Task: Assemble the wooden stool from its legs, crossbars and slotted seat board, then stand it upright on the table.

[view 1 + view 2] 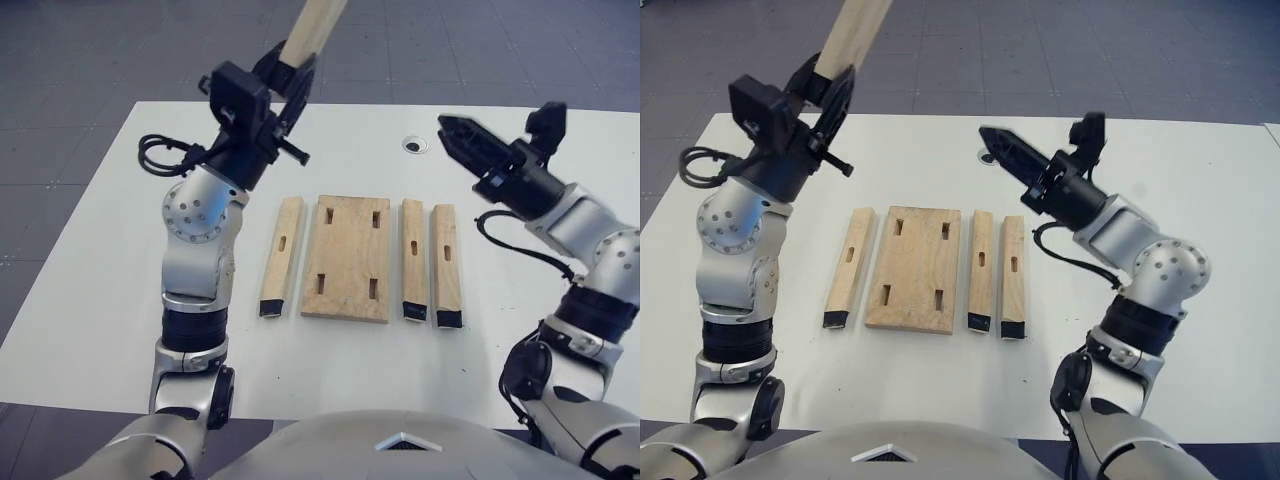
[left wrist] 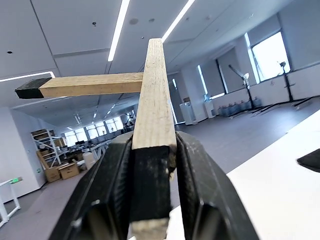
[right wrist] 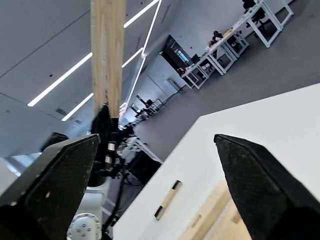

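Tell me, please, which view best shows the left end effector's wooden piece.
The left wrist view: wooden piece whole, from left end effector to tip, meeting a second piece. Eye views crop it; right wrist view shows part.

Clamped at six o'clock in left gripper [image 2: 154, 150]: black-ended wooden leg [image 2: 157, 100] pointing toward twelve, black-tipped bar [image 2: 90, 85] meeting it from nine.

The white tabletop [image 1: 90, 260] lies bare to the right and near side of the parts. At the centre, a flat slotted wooden seat board [image 1: 346, 258] has a pale wooden left leg [image 1: 282, 256] just beside it. An inner right leg [image 1: 413, 258] and an outer right leg [image 1: 447, 264] lie on its other side, with slim gaps between them. Over the far left, the left gripper [image 1: 290, 72] clamps a long wooden bar [image 1: 316, 25] that slants upward. The right gripper [image 1: 458, 140], fingers spread, hangs over the far right.
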Motion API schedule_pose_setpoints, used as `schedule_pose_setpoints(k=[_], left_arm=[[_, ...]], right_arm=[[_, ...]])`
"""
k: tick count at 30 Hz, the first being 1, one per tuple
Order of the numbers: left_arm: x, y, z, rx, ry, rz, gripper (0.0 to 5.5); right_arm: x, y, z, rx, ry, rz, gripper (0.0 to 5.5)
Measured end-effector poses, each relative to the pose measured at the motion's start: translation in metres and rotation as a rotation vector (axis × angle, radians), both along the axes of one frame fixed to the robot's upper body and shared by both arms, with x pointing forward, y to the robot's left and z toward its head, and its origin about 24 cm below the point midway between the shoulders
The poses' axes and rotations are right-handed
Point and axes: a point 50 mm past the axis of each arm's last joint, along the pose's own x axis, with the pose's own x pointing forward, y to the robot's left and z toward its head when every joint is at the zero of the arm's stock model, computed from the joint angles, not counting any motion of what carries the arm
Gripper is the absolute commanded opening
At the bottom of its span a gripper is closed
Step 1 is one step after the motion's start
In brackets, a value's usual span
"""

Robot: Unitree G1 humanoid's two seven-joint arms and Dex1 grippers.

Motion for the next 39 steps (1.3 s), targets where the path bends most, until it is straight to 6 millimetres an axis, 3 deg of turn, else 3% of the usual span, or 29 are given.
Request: schedule_pose_setpoints(k=[4, 7, 16, 25, 33, 39], left_arm=[[-0.002, -0.024, -0.002, -0.032, 0.020, -0.128, 1.06], [-0.006, -0.035, -0.002, -0.025, 0.027, -0.183, 1.06], [-0.014, -0.042, -0.007, 0.110, -0.021, -0.186, 1.06], [-0.014, -0.040, -0.015, 0.216, -0.074, -0.134, 1.06], [-0.012, -0.040, -0.017, 0.142, -0.010, -0.184, 1.06], [-0.012, -0.039, -0.020, 0.162, -0.007, -0.168, 1.06]], right_arm=[[0.010, 0.015, 0.014, 0.144, 0.015, 0.116, 5.01], [0.018, 0.024, 0.025, 0.224, 0.028, 0.149, 5.48], [0.034, 0.042, 0.036, 0.213, 0.060, 0.136, 5.50], [0.043, 0.045, 0.035, 0.199, 0.093, 0.085, 3.71], [0.042, 0.043, 0.035, 0.152, 0.068, 0.112, 2.15], [0.044, 0.043, 0.031, 0.150, 0.086, 0.115, 2.03]])
